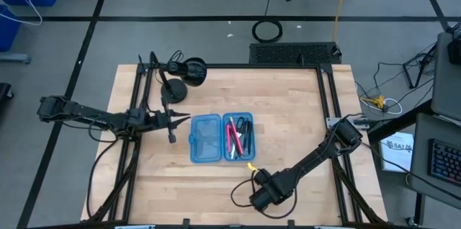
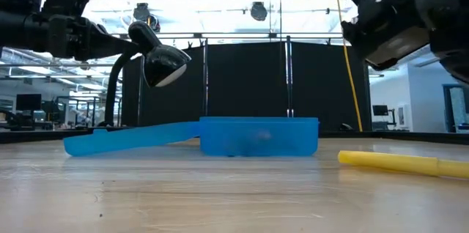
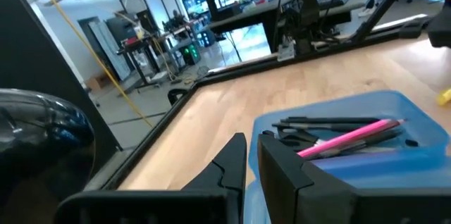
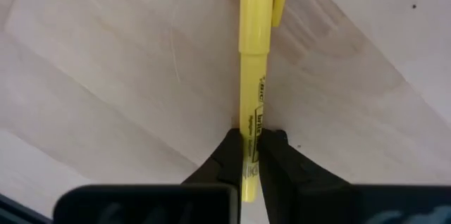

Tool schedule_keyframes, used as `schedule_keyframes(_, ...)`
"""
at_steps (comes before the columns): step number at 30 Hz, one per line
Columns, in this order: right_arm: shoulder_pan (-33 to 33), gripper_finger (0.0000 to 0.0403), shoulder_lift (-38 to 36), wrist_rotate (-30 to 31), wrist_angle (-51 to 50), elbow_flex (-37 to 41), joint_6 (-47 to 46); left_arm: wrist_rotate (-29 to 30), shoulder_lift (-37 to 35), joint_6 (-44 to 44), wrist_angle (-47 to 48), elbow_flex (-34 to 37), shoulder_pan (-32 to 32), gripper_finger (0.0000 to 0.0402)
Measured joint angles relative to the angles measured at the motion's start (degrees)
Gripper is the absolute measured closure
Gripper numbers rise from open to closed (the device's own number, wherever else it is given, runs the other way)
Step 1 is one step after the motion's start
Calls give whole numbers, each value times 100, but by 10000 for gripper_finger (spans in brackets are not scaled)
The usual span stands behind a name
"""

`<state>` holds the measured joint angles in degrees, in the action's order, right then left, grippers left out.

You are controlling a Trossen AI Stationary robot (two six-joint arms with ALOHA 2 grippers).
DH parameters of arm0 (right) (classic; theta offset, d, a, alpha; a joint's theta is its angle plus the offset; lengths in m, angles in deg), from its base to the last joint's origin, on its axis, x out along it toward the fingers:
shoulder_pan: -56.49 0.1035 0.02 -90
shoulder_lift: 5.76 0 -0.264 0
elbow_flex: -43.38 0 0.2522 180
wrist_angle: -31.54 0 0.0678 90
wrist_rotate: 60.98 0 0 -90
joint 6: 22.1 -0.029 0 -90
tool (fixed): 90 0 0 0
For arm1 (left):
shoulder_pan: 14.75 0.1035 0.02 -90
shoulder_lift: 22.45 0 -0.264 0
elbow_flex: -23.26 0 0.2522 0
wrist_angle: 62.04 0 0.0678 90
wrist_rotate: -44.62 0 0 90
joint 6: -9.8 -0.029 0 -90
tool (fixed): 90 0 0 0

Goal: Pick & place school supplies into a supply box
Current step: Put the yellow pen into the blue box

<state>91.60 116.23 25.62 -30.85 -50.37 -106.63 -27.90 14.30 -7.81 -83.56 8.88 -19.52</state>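
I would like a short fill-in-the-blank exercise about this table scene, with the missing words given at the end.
1. The right gripper has its jaws shut on a ____ highlighter.
2. The blue pencil case lies ____, its lid sloping down to the table.
3. The pink pen lies ____ the case.
4. The black desk lamp stands nearest the ____ gripper.

Missing words: yellow; open; inside; left

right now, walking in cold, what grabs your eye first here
The open blue pencil case in the middle of the wooden table stands out, its right half holding pens, one bright pink. Just in front of it lies a yellow highlighter, with the right end effector closed around its barrel. The left end effector hangs beside the case near a black desk lamp.
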Motion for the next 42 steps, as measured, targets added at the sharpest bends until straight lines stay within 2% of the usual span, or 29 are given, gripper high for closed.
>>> schedule_keyframes(8, 174, 386, -455, 978, 539, 26, -666, 2, -2, 359, 232, 0, 0, 360)
schedule_keyframes(19, 539, 386, -1618, 2958, 1514, 38, -927, -4, 0, 632, 313, 0, -2, 360)
schedule_keyframes(21, 498, 386, -1775, 3455, 1500, 44, -1005, -13, -2, 634, 309, 0, -2, 360)
schedule_keyframes(23, 295, 386, -1959, 3627, 1514, 32, -1036, -15, -2, 634, 309, 0, -2, 360)
schedule_keyframes(25, 33, 386, -2060, 3522, 1522, 24, -898, -24, -2, 634, 306, 0, -2, 360)
schedule_keyframes(31, -1053, 386, -2134, 2294, 1811, 27, -258, -25, -2, 616, 268, 0, -2, 360)
schedule_keyframes(36, -1919, 386, -2079, 1788, 1737, 26, 276, -94, -2, 612, 246, 0, -2, 360)
schedule_keyframes(42, -2658, 386, -1944, 1044, 1544, 35, 531, -94, -2, 590, 258, 0, -2, 360)
